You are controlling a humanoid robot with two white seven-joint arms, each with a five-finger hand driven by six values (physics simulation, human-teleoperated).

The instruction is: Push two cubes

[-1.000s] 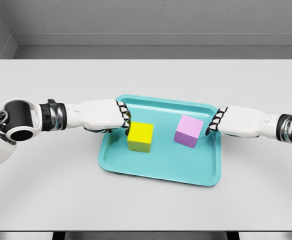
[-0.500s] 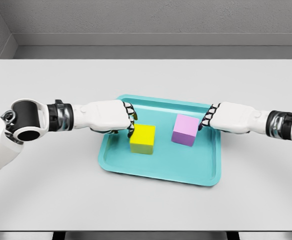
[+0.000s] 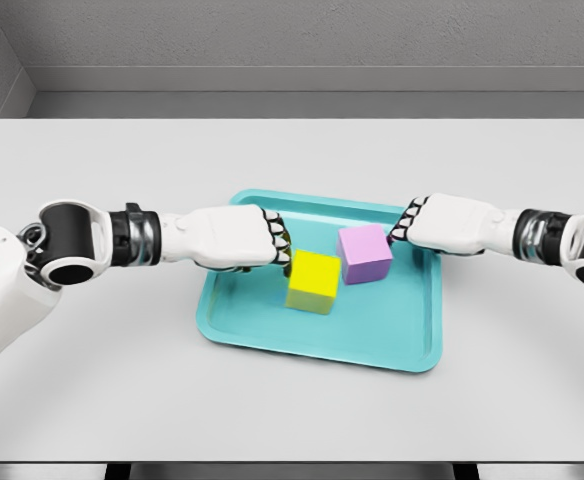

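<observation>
A yellow cube and a pink cube sit close together near the middle of a teal tray, the pink one slightly farther back and turned at an angle. My left hand is curled into a fist and presses against the yellow cube's left side. My right hand, also curled, touches the pink cube's right upper edge. Neither hand grasps anything. The cubes' near corners almost meet.
The tray lies on a white table. A grey wall runs behind the table's far edge. Both forearms stretch in low over the table from the two sides.
Both hands have moved inward. The yellow cube slid right and the pink cube slid left and rotated, so the gap between them has nearly closed.
</observation>
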